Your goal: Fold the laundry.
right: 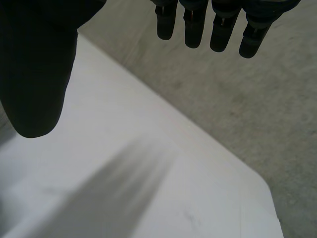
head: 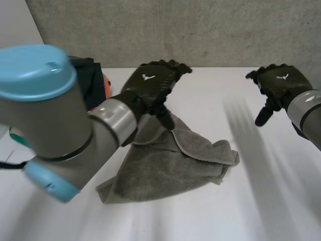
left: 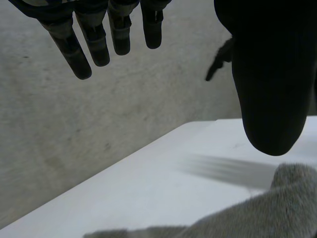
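A grey towel (head: 170, 168) lies loosely folded and rumpled in the middle of the white table (head: 210, 216). My left hand (head: 153, 85) hovers above the towel's far edge, fingers straight and open, holding nothing. In the left wrist view its fingers (left: 94, 39) and thumb (left: 270, 84) spread wide over the towel (left: 257, 213) below. My right hand (head: 278, 85) hangs open above the table's far right, well away from the towel. Its fingers (right: 213, 25) and thumb (right: 37, 74) are straight in the right wrist view.
A pile of dark and orange laundry (head: 93, 80) sits at the table's far left, behind my left arm (head: 55, 120). A grey concrete wall (head: 200, 30) runs along the table's far edge. Bare table lies to the right of the towel.
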Controlling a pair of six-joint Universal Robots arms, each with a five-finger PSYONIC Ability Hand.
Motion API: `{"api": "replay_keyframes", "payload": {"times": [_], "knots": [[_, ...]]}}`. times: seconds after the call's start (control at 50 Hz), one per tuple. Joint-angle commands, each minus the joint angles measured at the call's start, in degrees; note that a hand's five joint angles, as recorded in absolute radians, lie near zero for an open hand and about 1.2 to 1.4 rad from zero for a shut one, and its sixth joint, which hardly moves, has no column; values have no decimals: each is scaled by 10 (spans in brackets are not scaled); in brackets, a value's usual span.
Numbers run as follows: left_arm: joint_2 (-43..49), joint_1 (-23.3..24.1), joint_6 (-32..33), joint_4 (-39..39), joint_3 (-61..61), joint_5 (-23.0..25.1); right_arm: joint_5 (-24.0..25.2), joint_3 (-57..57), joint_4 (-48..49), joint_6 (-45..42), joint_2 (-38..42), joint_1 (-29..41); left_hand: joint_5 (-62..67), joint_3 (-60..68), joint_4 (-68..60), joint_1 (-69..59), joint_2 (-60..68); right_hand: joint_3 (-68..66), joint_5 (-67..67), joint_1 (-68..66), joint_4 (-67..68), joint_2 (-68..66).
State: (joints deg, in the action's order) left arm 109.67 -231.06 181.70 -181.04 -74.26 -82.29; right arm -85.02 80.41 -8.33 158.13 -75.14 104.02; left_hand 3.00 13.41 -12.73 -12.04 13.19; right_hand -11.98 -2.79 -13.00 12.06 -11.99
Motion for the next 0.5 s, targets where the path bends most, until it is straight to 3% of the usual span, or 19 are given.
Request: {"api": "replay_keyframes", "payload": {"times": [0.02, 0.12, 0.22, 0.32, 0.5], "knots": [[-35, -5, 29, -41, -91, -17, 4, 10, -85, -65, 1, 1, 6, 2, -8, -15, 4, 20, 28, 30, -21, 20], [16, -9, 85, -57, -91, -18, 4, 39, -79, -47, 1, 2, 7, 3, -10, -17, 6, 16, 24, 26, -17, 16], [97, -43, 147, -57, -49, -15, 8, 84, -43, -17, 1, -3, 44, 40, -47, -54, 42, -45, -37, -35, 44, -45], [181, -53, 147, -53, 29, -2, 33, 153, 18, -18, 0, -7, 93, 89, -96, -103, 91, -119, -111, -109, 118, -119], [280, -59, 115, -48, 143, 57, 52, 216, 83, -6, 2, -7, 93, 89, -96, -103, 91, -119, -111, -109, 118, -119]]}}
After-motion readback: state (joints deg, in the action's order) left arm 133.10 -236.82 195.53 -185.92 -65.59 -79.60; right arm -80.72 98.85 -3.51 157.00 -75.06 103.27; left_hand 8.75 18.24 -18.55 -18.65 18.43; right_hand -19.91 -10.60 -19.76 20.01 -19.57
